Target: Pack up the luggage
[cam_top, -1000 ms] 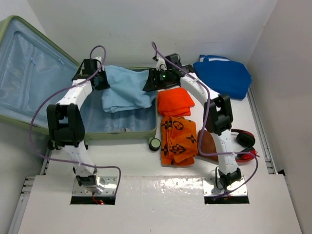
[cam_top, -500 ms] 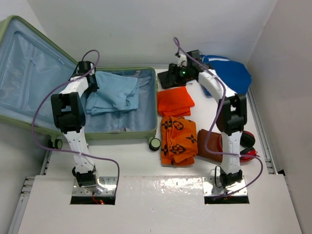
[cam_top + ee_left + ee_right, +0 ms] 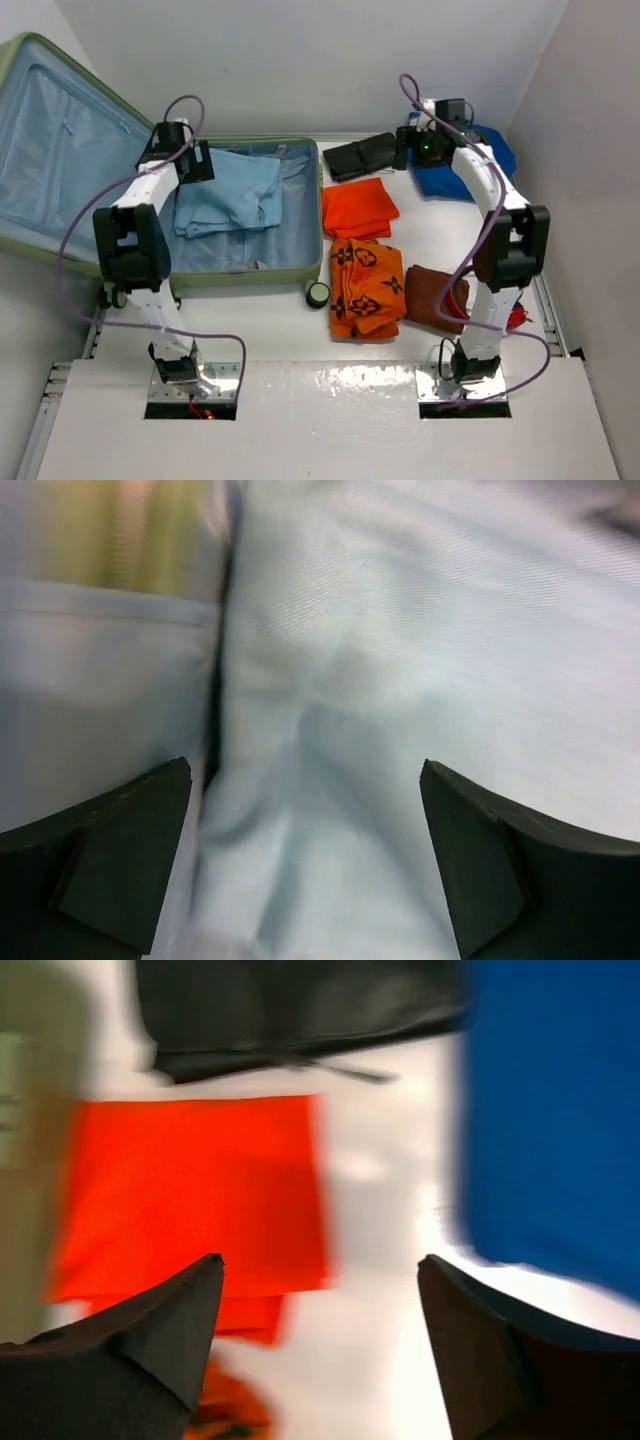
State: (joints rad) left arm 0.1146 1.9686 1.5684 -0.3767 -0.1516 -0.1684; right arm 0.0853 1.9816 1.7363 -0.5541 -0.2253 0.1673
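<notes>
1. Luggage (image 3: 250, 276): pale-green hard-shell suitcase, lying open on the left half of the table (image 3: 425, 232). The lid is propped up at far left and shows light-blue lining. One black caster wheel (image 3: 318, 294) sits at the near right corner.
2. Light-blue garment (image 3: 232, 195): loosely folded, lying inside the suitcase's lower half, toward its far side.
3. Left tool (image 3: 305, 780): released, fingers spread wide with nothing between them, poised directly over the light-blue garment at its left edge.
4. Right tool (image 3: 320, 1265): released, fingers wide apart and gripping nothing, raised above the table's far right, between the black pouch and the blue bag.
5. Black pouch (image 3: 360, 156): flat on the table, just beyond the suitcase's far right corner.
6. Blue cloth bag (image 3: 445, 182): far right, partly hidden by the right arm.
7. Plain orange cloth (image 3: 358, 207): folded, just beside the suitcase's right wall.
8. Patterned orange cloth (image 3: 366, 285): folded, nearer, touching the plain one.
9. Brown cloth (image 3: 432, 297): folded, just right of the patterned cloth.
</notes>
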